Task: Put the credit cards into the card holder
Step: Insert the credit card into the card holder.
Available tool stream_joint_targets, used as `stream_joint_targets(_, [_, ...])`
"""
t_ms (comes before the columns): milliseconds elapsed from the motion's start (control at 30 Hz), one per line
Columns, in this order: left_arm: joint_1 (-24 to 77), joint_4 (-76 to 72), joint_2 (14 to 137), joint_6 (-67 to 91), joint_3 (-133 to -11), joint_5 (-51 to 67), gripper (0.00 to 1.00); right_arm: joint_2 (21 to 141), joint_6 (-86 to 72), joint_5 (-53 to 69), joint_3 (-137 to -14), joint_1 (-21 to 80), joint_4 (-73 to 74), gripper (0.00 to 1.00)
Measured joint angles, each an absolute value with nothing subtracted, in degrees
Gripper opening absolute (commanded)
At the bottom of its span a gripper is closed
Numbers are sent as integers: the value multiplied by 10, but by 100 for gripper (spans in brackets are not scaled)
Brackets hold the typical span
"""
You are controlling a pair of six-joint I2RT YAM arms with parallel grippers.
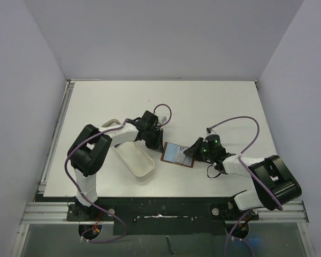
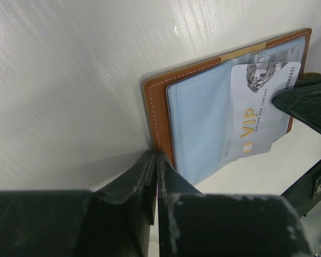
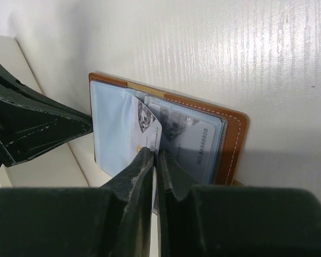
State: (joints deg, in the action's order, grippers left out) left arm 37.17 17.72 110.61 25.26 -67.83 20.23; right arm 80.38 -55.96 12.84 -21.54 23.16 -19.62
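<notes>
The card holder [image 1: 168, 155] is lying open on the worktop [image 1: 214, 107] between the two arms. The left pincer [image 2: 155, 160], fingers pressed together, is bearing on its leather corner, seemingly to stop it sliding (whether it is actually nipping the leather I cannot tell). The right pincer [image 3: 155, 158] is clamping the silver credit card [image 2: 257, 115] by its edge, and the card is sitting partly inside the clear pocket. Both arms are reaching inward and low, wrists tilting down toward the holder from opposite sides.
</notes>
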Motion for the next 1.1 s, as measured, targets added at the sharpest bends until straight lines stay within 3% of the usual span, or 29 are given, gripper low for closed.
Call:
stream_joint_targets(767, [376, 175, 1106, 254, -678, 202, 3, 768, -577, 66, -199, 256, -181, 0])
stream_joint_targets(1100, [376, 175, 1106, 255, -678, 201, 3, 814, -575, 99, -199, 256, -244, 0])
